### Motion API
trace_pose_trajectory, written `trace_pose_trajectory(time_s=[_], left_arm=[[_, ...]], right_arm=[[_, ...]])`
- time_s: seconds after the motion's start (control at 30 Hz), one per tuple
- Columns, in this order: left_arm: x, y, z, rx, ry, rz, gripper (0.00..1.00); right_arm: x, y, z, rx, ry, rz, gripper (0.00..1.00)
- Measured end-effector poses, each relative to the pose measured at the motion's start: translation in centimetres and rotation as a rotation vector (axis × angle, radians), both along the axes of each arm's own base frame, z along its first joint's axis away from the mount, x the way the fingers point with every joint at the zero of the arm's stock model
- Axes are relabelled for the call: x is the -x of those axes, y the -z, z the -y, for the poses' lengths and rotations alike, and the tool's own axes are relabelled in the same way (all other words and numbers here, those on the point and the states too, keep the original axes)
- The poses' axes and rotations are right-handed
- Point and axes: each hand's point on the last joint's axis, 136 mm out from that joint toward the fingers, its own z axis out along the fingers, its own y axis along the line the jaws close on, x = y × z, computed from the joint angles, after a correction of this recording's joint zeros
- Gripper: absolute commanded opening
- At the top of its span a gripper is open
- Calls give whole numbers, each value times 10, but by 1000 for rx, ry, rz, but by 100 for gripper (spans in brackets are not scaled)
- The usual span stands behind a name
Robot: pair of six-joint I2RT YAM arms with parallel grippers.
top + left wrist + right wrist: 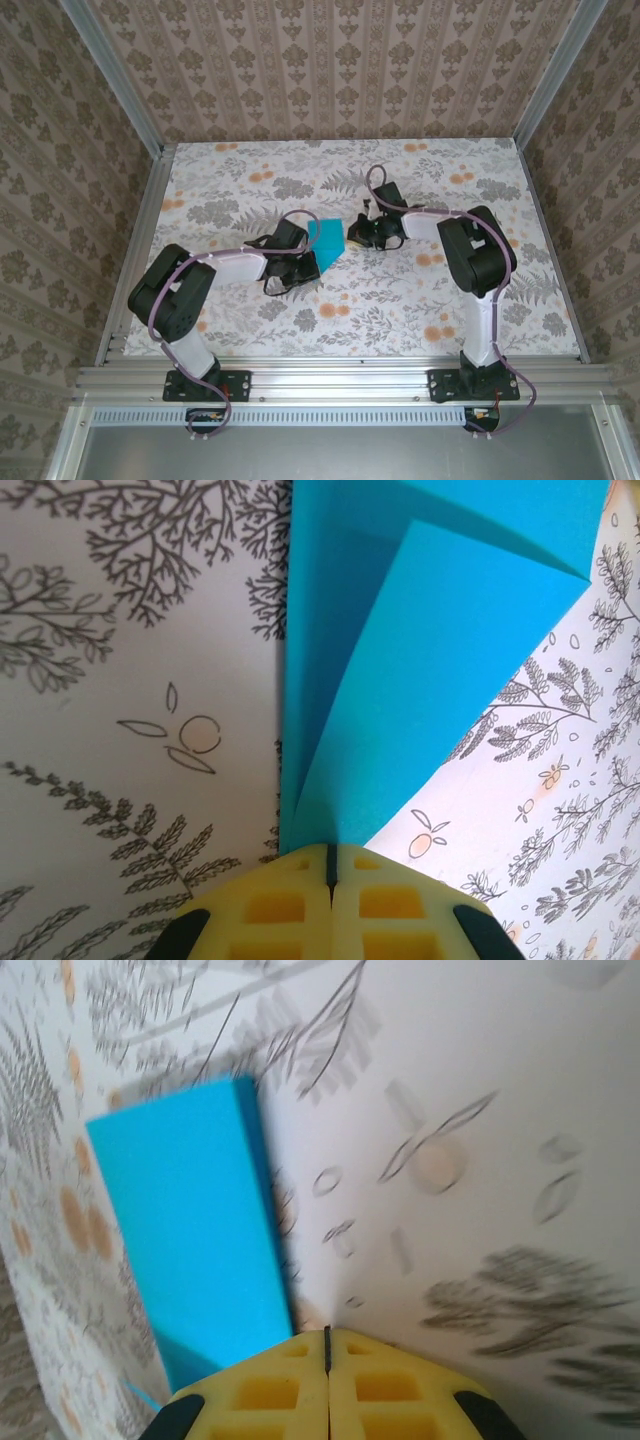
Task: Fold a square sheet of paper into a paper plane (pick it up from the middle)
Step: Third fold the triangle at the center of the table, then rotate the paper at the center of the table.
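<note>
The square sheet of paper (326,240) is bright cyan-blue and lies folded in the middle of the floral table, between the two arms. In the left wrist view the sheet of paper (440,660) has a creased flap lifted off the table, and its narrow end runs into the seam of my left gripper (330,848), which is shut on it. In the top view my left gripper (306,258) is at the sheet's near-left edge. My right gripper (327,1332) is shut with nothing in it, and the sheet of paper (190,1230) lies just to its left. From above, my right gripper (353,237) is at the sheet's right edge. A paper plane is out of view.
The floral table (420,300) is walled by aluminium posts and patterned panels on the left, right and back. Both arms reach in from the near rail (340,375), elbows out to the sides.
</note>
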Motion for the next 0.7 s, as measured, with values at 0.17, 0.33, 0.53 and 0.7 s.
trace_pose_trajectory(time_s=[0.17,0.33,0.53,0.7], left_arm=[[9,-9,-8,-27,28,-3,12],[4,-56,-14,9,31,122,24],[-13,-88,-27,27,-33,235,33],[-8,-77,-27,27,-30,227,40]], right_arm=[[2,-20,7,51,-4,46,15],[10,-64,-11,74,-68,172,23],[10,-59,-50,100,-151,173,26],[-12,-29,-59,150,-144,117,27]])
